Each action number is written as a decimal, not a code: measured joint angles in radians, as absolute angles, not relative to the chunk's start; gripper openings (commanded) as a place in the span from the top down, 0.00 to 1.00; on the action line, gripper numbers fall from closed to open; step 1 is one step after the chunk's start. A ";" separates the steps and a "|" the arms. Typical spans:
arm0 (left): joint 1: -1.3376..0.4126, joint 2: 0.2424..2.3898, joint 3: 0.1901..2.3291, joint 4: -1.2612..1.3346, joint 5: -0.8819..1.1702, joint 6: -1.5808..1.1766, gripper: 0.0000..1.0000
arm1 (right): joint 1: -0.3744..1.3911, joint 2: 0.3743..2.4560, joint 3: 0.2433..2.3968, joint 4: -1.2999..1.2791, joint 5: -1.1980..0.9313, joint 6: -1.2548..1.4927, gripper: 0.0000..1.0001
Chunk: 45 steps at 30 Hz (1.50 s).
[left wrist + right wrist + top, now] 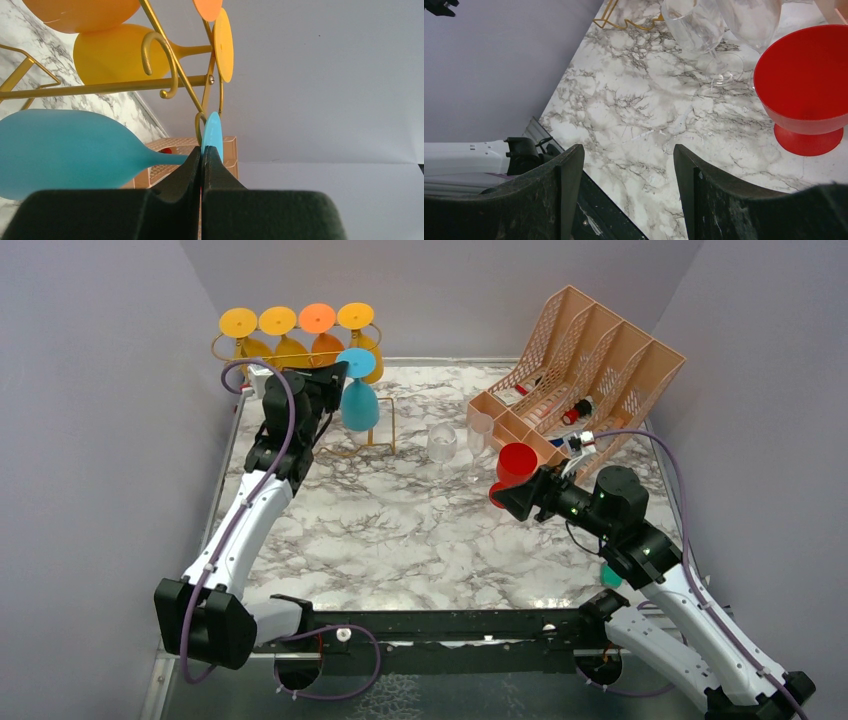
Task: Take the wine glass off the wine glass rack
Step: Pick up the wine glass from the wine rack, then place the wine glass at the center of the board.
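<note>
A blue wine glass (359, 405) hangs bowl-down at the front end of the gold wire wine glass rack (391, 426). My left gripper (336, 380) is shut on its thin stem just under the foot. In the left wrist view the jaws (202, 150) meet where the stem joins the blue foot (213, 131), and a gold scroll end of the rack (100, 88) curls right beside that foot. Whether the foot still rests on the rail I cannot tell. My right gripper (500, 496) is open and holds nothing; in its wrist view the gripper (626, 152) hovers over marble.
Several yellow and orange glasses (278, 335) hang on the rack behind. Clear glasses (441, 443) stand mid-table, and a red glass (515, 465) stands beside my right gripper, also as the red glass (804, 90). A peach lattice organizer (600, 360) is at back right. Grey walls enclose the table.
</note>
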State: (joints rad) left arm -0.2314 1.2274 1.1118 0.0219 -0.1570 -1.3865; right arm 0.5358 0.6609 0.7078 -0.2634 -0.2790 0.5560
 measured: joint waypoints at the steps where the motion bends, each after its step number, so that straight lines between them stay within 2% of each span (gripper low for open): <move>1: -0.231 1.223 1.109 0.023 -0.154 -1.386 1.00 | 0.536 0.661 0.708 -0.263 -0.279 0.556 0.31; 16: -0.231 1.017 0.946 0.062 -0.044 -1.211 1.00 | 0.536 0.661 0.708 -0.263 -0.284 0.556 0.31; 26: -0.231 0.792 0.669 0.159 0.237 -0.949 1.00 | 0.536 0.655 0.707 -0.243 -0.310 0.557 0.31; 30: -0.231 0.763 0.585 0.203 0.405 -0.892 1.00 | 0.536 0.661 0.707 -0.213 -0.344 0.558 0.31; 37: -0.239 0.767 0.573 0.224 0.662 -0.794 1.00 | 0.536 0.711 0.707 -0.152 -0.453 0.560 0.32; 45: -0.336 0.780 0.573 0.234 0.806 -0.731 1.00 | 0.536 0.813 0.707 -0.101 -0.631 0.596 0.34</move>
State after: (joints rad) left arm -0.3359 0.7803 0.5732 0.2344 0.8062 -0.7307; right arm 0.5358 0.8127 0.7074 -0.1005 -0.6308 0.5957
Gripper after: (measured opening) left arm 0.021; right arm 0.666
